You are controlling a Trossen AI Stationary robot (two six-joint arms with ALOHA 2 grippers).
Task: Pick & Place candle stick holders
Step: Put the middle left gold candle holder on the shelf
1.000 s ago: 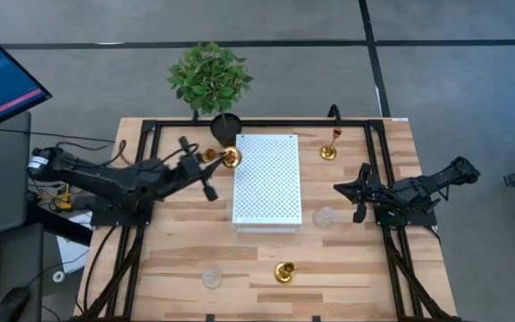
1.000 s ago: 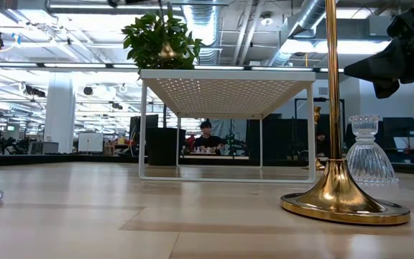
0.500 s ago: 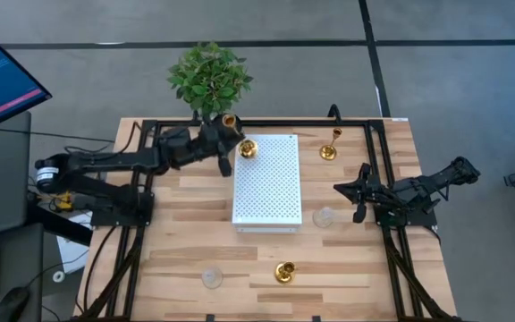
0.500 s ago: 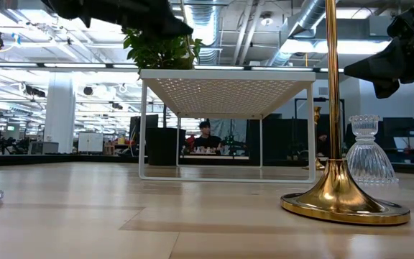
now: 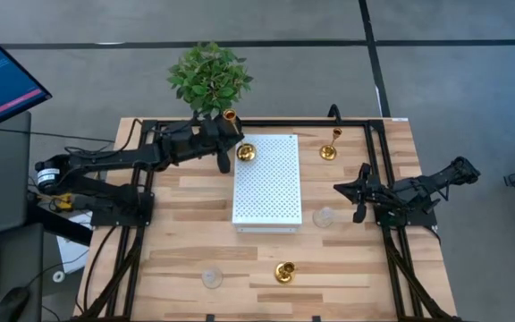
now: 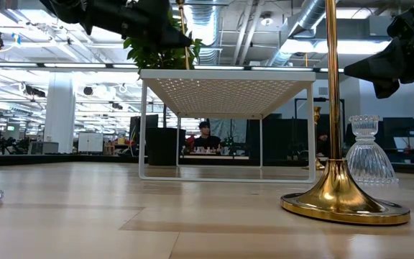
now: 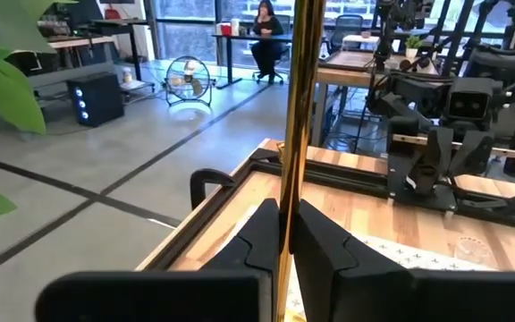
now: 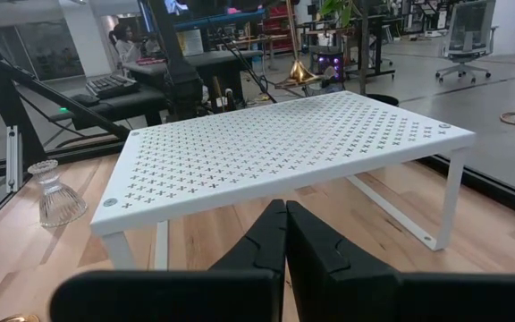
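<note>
Nearest the low camera, a tall gold candle stick holder (image 6: pixel 343 194) is standing on the wooden table (image 5: pixel 186 241) with a clear glass holder (image 6: pixel 365 155) just behind it. Another gold holder (image 5: pixel 329 148) is waiting near the far edge. The right gripper (image 5: pixel 358 199) is resting beside the white perforated shelf (image 5: pixel 268 179), jaws pressed together. The left gripper (image 5: pixel 224 148) is pinching a gold holder's stem (image 7: pixel 295 116), its base (image 5: pixel 246 153) sitting over the shelf's far-left corner (probably for placing there). Behind it, a potted plant (image 5: pixel 208 79) is standing, and a person (image 7: pixel 265 36) is sitting in the workshop beyond.
</note>
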